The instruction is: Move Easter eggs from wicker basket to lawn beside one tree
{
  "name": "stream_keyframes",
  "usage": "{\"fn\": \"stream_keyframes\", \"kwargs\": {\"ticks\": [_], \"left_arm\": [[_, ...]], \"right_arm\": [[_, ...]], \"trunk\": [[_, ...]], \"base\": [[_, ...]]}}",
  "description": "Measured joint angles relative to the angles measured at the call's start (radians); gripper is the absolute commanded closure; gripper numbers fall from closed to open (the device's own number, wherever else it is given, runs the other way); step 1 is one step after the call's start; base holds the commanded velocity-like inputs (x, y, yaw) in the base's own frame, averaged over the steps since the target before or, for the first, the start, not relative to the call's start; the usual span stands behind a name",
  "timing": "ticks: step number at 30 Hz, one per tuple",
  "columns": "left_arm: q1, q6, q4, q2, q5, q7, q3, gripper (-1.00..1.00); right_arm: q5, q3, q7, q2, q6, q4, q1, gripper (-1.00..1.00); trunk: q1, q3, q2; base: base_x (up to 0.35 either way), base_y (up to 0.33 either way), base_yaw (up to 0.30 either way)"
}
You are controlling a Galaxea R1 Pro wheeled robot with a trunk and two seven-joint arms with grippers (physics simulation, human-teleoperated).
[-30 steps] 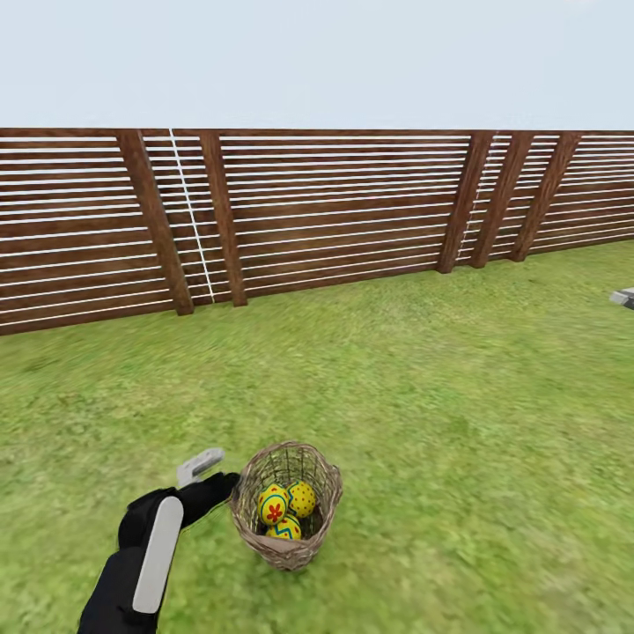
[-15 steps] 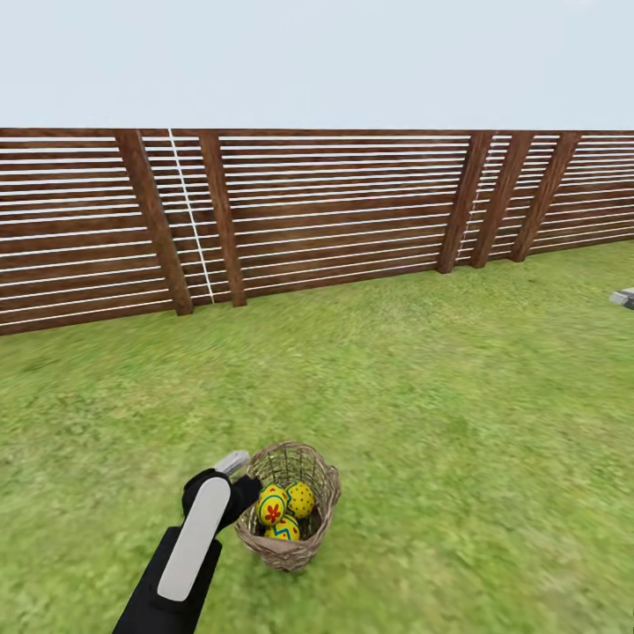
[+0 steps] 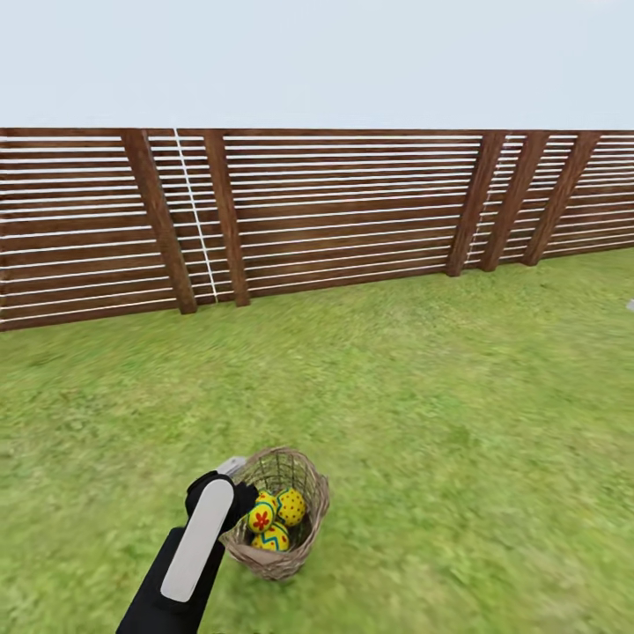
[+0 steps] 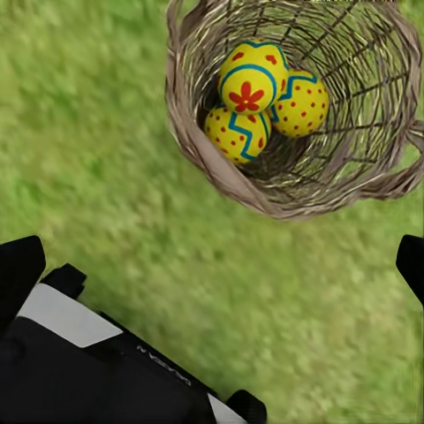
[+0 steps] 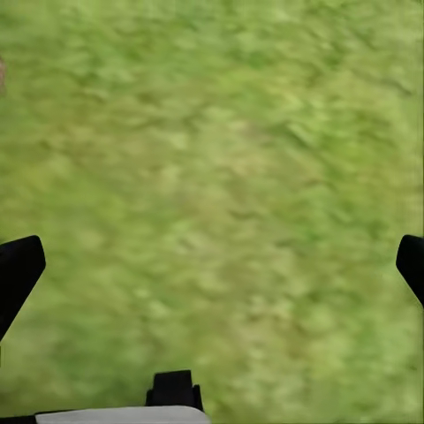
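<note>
Wooden fence [image 3: 317,211] behind — wicker basket [image 3: 304,537] beside left claw [image 3: 231,480].

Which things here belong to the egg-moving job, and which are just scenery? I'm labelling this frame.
Job: three Easter eggs, wicker basket holding them, lawn, left gripper with jaws open beside the basket.
Scenery: wooden fence, sky.

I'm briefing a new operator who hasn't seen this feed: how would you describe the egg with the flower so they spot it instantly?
On the lawn before the wooden fence sits the wicker basket. Of its three Easter eggs, take the topmost egg. It alone bears a red flower inside a blue ring; its neighbours show red dots.
</note>
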Motion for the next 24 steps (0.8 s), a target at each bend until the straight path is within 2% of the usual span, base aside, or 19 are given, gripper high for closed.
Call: {"fn": "stream_keyframes", "kwargs": {"ticks": [5, 7, 9, 14, 15, 17, 24], "left_arm": [[0.0, -0.006, 0.015, 0.0, 0.001, 0.001, 0.002, -1.0], [0.0, -0.007, 0.024, 0.0, 0.013, 0.004, 0.002, -1.0], [0.0, -0.008, 0.028, 0.0, 0.042, 0.025, 0.002, -1.0], [0.0, -0.041, 0.031, 0.0, 0.16, 0.078, -0.008, -1.0], [0.0, -0.045, 0.031, 0.0, 0.168, 0.082, -0.009, -1.0], [0.0, -0.051, 0.032, 0.0, 0.18, 0.087, -0.01, -1.0], [0.0, -0.05, 0.033, 0.0, 0.182, 0.088, -0.01, -1.0]], "right_arm": [[0.002, 0.0, 0.0, 0.0, 0.0, 0.002, 0.0, -1.0], [0.003, 0.0, 0.0, 0.0, 0.0, 0.002, 0.0, -1.0], [0.003, 0.0, 0.0, 0.0, 0.0, 0.003, 0.0, -1.0], [0.004, 0.001, 0.0, 0.0, 0.0, 0.003, 0.0, -1.0], [0.004, 0.001, 0.0, 0.0, 0.0, 0.004, 0.0, -1.0], [0.004, 0.002, 0.0, 0.0, 0.0, 0.004, 0.0, -1.0], [0.005, 0.002, -0.001, 0.0, 0.0, 0.005, 0.0, -1.0]], "trunk": [[0.0, -0.003, 0.0], [0.0, -0.005, 0.0], [0.0, -0.007, 0.0], [0.0, -0.011, 0.0], [0.0, -0.012, 0.0], [0.0, -0.014, 0.0], [0.0, -0.019, 0.0]], "base": [[0.005, -0.009, 0.257], [0.001, -0.001, 0.25], [0.0, -0.001, 0.248], [0.006, -0.005, 0.246], [0.094, -0.079, 0.245], [0.209, -0.174, 0.228], [0.229, -0.202, 0.1]]}}
